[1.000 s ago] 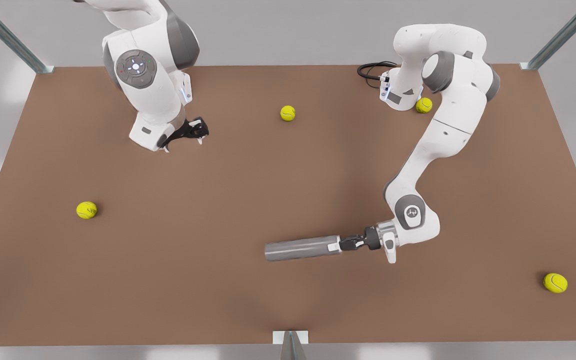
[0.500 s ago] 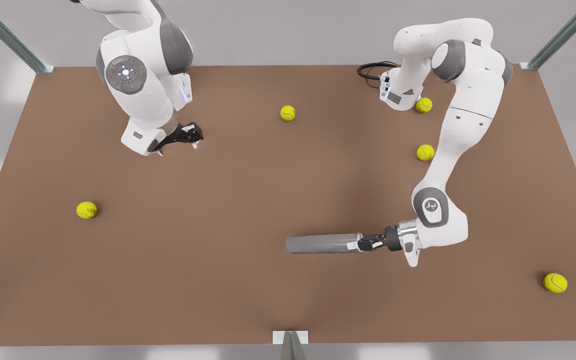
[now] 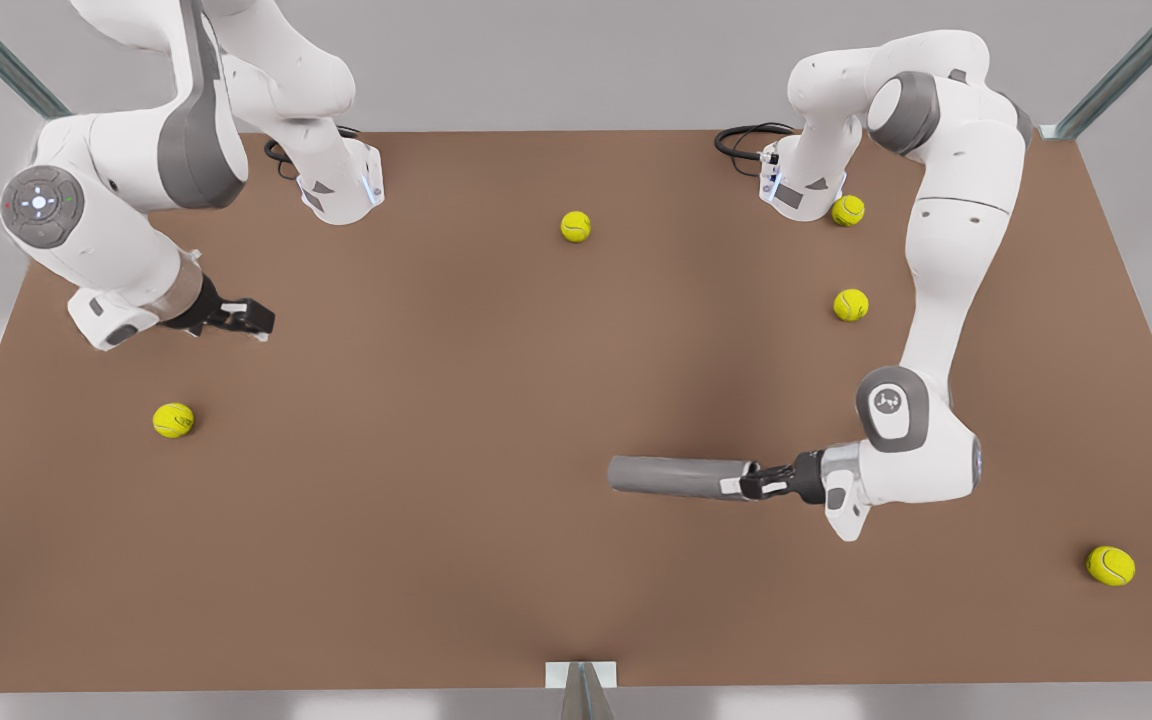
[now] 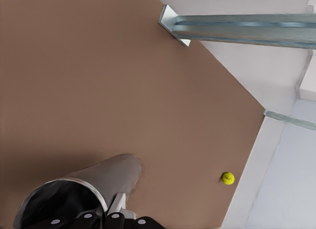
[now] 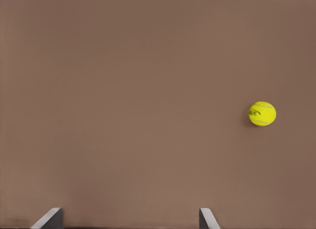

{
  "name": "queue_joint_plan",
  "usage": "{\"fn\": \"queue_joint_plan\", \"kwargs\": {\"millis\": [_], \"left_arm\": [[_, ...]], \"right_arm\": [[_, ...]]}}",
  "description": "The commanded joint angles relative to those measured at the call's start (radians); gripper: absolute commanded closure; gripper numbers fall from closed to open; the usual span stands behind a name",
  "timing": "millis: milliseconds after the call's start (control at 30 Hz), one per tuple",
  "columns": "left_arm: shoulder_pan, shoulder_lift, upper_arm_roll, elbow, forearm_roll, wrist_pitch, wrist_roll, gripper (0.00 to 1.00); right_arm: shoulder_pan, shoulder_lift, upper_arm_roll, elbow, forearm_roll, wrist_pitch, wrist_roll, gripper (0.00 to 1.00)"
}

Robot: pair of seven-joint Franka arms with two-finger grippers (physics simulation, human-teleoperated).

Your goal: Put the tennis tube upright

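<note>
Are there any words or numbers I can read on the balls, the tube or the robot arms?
No text can be read.
Ball: dark marking, too blurred to read.
Arm joint caps: small logo mark, no letters readable.
Tube, held by the left end effector: plain grey, no label.
The right end effector hangs open above the table: no writing on it.
</note>
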State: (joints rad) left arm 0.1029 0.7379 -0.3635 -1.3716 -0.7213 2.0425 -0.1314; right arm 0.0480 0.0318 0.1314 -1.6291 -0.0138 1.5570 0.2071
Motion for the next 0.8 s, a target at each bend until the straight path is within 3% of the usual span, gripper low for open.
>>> {"fn": "queue_joint_plan", "kwargs": {"millis": [0, 767], "left_arm": [[0.000, 0.000, 0.001, 0.000, 0.011, -0.004, 0.001, 0.79], [0.058, -0.166, 0.000, 0.016, 0.479, -0.188, -0.132, 0.79]], "right_arm": [[0.095, 0.000, 0.001, 0.000, 0.000, 0.000, 0.000, 0.00], [0.095, 0.002, 0.001, -0.006, -0.002, 0.018, 0.000, 0.00]]}}
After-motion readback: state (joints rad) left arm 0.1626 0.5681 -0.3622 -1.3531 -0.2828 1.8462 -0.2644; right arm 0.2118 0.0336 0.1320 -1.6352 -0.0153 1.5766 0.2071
